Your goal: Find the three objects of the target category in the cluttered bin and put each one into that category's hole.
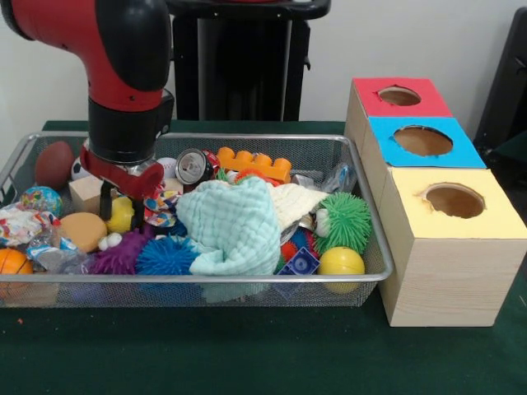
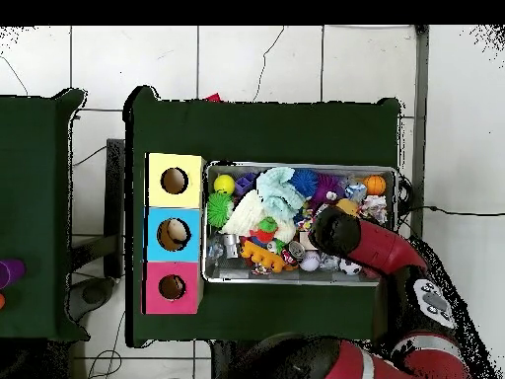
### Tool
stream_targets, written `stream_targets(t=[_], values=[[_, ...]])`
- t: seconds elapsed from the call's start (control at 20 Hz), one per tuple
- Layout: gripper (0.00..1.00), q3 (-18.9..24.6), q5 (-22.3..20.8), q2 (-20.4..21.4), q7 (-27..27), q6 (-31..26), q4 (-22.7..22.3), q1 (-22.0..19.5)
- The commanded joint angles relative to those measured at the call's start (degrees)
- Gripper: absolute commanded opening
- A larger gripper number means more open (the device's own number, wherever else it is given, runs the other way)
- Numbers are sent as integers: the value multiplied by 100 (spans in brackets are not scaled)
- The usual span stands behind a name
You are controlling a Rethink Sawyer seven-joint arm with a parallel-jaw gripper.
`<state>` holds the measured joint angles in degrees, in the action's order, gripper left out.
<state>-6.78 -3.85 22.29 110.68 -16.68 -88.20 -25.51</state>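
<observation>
A wire mesh bin [image 1: 247, 278] holds a jumble of toys: a mint cloth [image 1: 230, 230], an orange toy brick [image 1: 254, 163], a drinks can [image 1: 193, 166], a green spiky ball [image 1: 346, 220], a yellow ball [image 1: 341, 262] and a blue spiky ball [image 1: 163, 255]. My gripper [image 1: 121, 210] is lowered into the bin's left part. It is open, one black finger [image 1: 105, 200] on each side of a small yellow toy [image 1: 122, 217]. In the overhead view the arm [image 2: 365, 242] hides the gripper.
Right of the bin stands a row of boxes with round holes: red [image 1: 399, 96], blue [image 1: 422, 141], yellow [image 1: 454, 200]. A brown football [image 1: 54, 163], a wooden block [image 1: 86, 193] and an orange ball [image 1: 12, 263] crowd the bin's left end.
</observation>
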Motion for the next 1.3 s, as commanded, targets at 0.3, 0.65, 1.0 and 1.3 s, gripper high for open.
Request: stream_targets(t=[0.3,0.65,1.0,1.3], values=[[100,176,1012,-863,1589,37,101,752],[100,-28,1628,-958,1768,150,57,1135],[100,-311,2266,-1040,1879,-178,317,1558],[100,-536,2680,-1062,2006,-506,520,1894]])
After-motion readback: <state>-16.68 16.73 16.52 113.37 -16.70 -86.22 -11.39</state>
